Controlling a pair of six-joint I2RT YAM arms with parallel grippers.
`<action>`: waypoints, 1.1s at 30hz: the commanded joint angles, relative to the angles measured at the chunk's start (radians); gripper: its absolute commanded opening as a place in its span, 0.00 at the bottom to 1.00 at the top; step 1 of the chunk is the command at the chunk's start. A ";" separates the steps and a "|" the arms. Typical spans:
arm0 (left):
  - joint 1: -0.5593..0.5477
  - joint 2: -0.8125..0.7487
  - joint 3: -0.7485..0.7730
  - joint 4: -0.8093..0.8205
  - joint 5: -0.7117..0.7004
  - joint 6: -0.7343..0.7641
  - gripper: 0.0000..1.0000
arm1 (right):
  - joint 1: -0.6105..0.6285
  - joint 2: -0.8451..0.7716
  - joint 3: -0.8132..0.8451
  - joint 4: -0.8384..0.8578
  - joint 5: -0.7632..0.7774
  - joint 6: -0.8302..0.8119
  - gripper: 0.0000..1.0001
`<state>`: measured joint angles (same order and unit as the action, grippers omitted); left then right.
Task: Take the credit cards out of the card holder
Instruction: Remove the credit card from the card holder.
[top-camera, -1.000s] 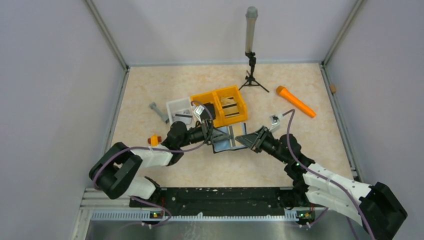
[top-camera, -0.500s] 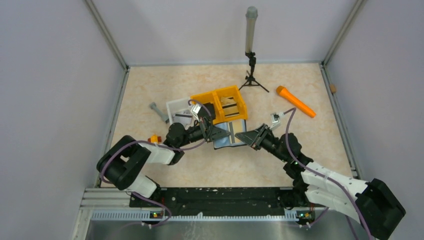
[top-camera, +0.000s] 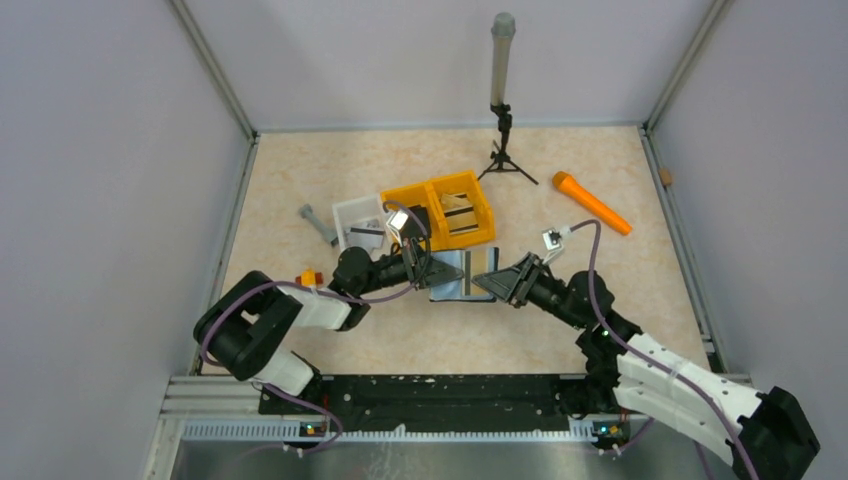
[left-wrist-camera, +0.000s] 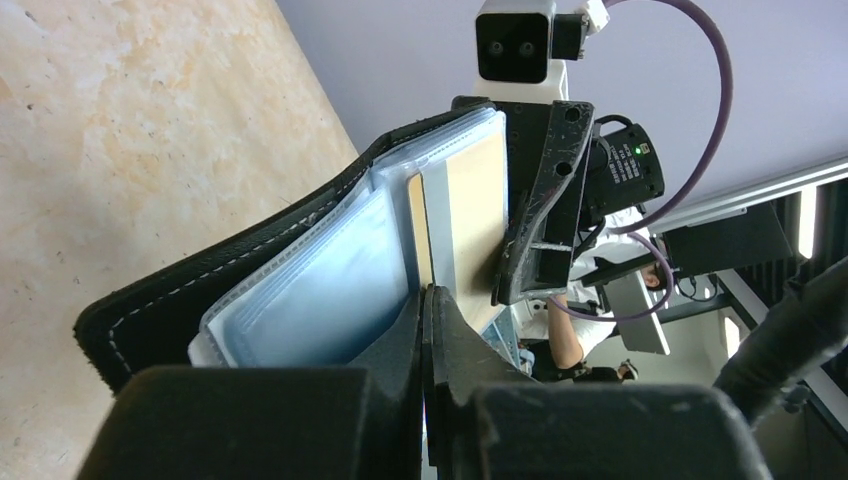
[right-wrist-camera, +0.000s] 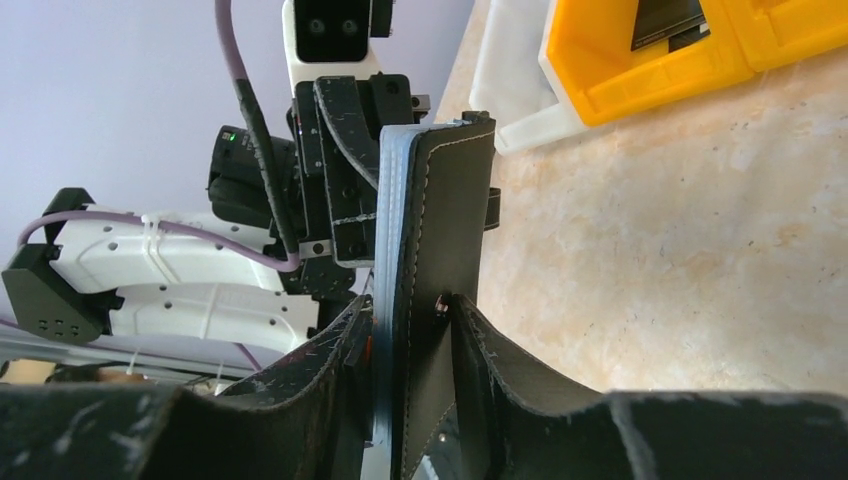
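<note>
Left wrist: left gripper (left-wrist-camera: 425, 300) is pinching the tan grey-striped card (left-wrist-camera: 470, 210), right gripper (right-wrist-camera: 408, 306) is clamping the black folding card holder (left-wrist-camera: 200, 290); pulling straight outward is looking safest.

- You're in a robotics lab: grey panels (top-camera: 120, 150) wall the table (top-camera: 300, 170).
- The left arm (top-camera: 300, 310) and right arm (top-camera: 680, 380) are bolted to a rail (top-camera: 440, 390).
- A tripod (top-camera: 505, 155) stands at the back.
- Behind your cell, someone (left-wrist-camera: 572, 335) sits at a laptop (left-wrist-camera: 635, 318).
</note>
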<state>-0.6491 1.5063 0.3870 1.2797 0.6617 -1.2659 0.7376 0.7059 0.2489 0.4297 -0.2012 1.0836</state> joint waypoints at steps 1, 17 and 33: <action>-0.004 -0.034 -0.003 0.050 0.018 0.002 0.00 | 0.014 -0.039 0.061 -0.015 0.012 -0.029 0.30; 0.022 -0.092 -0.036 -0.024 0.043 0.037 0.00 | 0.014 -0.054 0.039 -0.007 0.045 -0.009 0.27; 0.024 -0.087 -0.009 -0.013 0.069 0.006 0.44 | 0.014 -0.001 0.019 0.085 0.006 0.040 0.12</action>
<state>-0.6270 1.4349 0.3553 1.2259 0.7189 -1.2636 0.7380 0.6918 0.2501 0.3740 -0.1589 1.0885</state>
